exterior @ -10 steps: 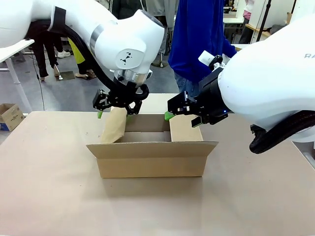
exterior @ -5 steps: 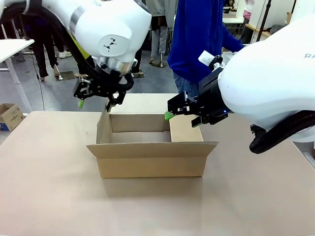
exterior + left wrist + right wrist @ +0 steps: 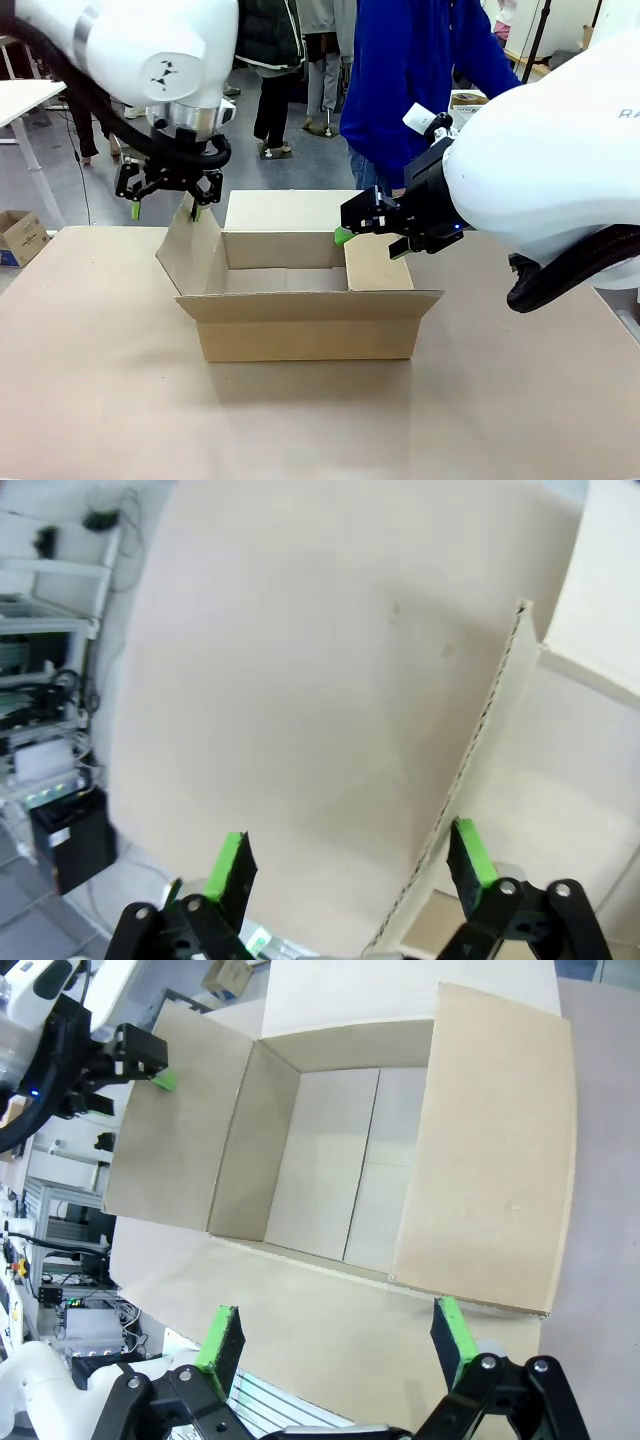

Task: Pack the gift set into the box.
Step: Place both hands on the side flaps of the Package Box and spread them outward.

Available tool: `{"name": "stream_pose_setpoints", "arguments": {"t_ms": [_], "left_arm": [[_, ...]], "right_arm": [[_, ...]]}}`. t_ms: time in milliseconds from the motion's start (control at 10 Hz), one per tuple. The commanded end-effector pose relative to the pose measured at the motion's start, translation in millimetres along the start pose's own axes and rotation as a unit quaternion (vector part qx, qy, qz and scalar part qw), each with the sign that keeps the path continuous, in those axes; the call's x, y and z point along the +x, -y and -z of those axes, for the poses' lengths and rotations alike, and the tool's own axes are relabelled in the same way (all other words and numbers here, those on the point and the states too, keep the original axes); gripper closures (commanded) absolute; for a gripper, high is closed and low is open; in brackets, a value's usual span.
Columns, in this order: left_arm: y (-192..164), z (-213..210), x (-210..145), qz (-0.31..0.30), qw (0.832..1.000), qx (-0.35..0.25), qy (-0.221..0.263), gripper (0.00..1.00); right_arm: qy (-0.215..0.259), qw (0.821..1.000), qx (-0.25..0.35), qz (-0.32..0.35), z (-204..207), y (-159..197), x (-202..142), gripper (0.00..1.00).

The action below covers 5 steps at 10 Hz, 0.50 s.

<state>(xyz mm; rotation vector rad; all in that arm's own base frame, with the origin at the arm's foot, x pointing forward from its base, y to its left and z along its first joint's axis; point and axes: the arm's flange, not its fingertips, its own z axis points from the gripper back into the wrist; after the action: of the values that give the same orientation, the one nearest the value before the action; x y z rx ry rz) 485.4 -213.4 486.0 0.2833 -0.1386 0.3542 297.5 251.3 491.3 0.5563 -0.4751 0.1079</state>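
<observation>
The box [image 3: 305, 325] stands open in the middle of the table, and its inside [image 3: 330, 1180] is bare. Its left flap [image 3: 185, 250] leans outward. My left gripper [image 3: 166, 210] hangs open at that flap's top edge. In the left wrist view the flap's edge [image 3: 470, 770] runs between the fingers of the left gripper [image 3: 350, 860], close to the right one. My right gripper [image 3: 372, 240] is open above the box's right flap [image 3: 378, 265]. In the right wrist view the right gripper [image 3: 335, 1332] looks down into the box. The gift set is out of view.
A person in a blue top [image 3: 420, 80] stands at the table's far side, right behind the box. A small printed carton [image 3: 20, 235] sits on the floor at far left. The brown table top [image 3: 100, 400] is bare in front of and beside the box.
My left gripper has moved left and away from the box opening. The left flap went from leaning inward to leaning outward. The right arm has not moved.
</observation>
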Motion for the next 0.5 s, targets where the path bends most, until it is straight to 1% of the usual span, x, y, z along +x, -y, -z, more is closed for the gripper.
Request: {"name": "stream_pose_setpoints", "arguments": {"t_ms": [0,200,300,400], "left_arm": [[-28.5,28.1,2.5,0.005,0.998,-0.055,-0.042,0.0],[-52.5,50.2,10.4,0.011,0.992,-0.1,-0.075,0.0],[-62.3,68.3,15.0,0.015,0.986,-0.128,-0.101,0.0],[-66.4,86.4,16.5,0.042,0.976,-0.173,-0.121,0.0]], "right_arm": [[-0.003,1.0,0.0,-0.005,-3.7,2.2,3.1,0.0],[-0.003,1.0,0.0,-0.005,-3.7,2.2,3.1,0.0],[-0.003,1.0,0.0,-0.005,-3.7,2.2,3.1,0.0],[-0.003,1.0,0.0,-0.005,-3.7,2.2,3.1,0.0]]}}
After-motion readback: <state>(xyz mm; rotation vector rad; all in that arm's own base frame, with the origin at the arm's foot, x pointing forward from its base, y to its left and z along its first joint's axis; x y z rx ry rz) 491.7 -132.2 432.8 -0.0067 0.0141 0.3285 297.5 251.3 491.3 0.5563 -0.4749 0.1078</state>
